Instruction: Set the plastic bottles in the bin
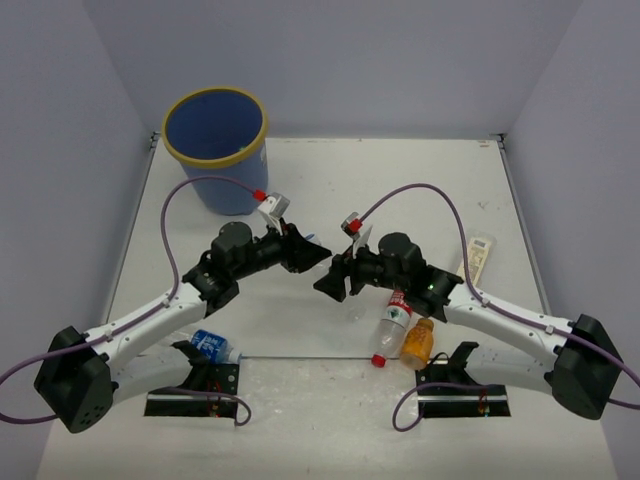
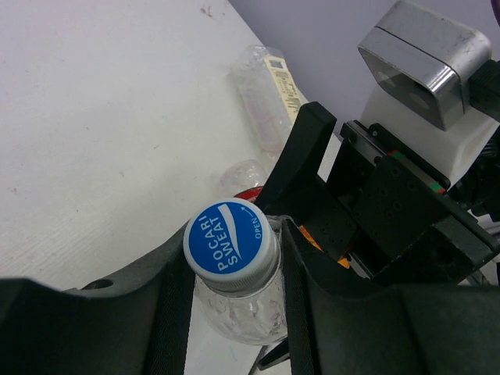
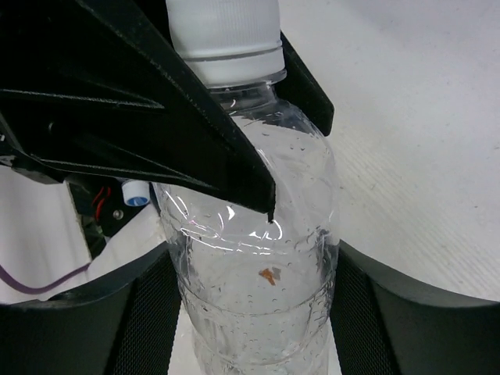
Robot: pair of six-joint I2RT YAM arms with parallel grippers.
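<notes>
A clear bottle with a blue-and-white cap [image 2: 230, 244] is between both grippers above the middle of the table. My left gripper [image 2: 234, 262] is shut on its neck just under the cap. My right gripper [image 3: 254, 312] is opening around its clear body [image 3: 258, 234]. In the top view the left gripper [image 1: 308, 250] and right gripper [image 1: 333, 278] meet tip to tip and hide most of that bottle. The blue bin [image 1: 215, 145] with a yellow rim stands at the far left, apart from both grippers.
A red-label bottle [image 1: 392, 318] and a stubby orange bottle [image 1: 418, 342] lie under the right arm. A blue-label bottle [image 1: 213, 346] lies by the left arm's base. A pale-yellow-label bottle [image 1: 478, 258] lies at the right and also shows in the left wrist view [image 2: 269, 94].
</notes>
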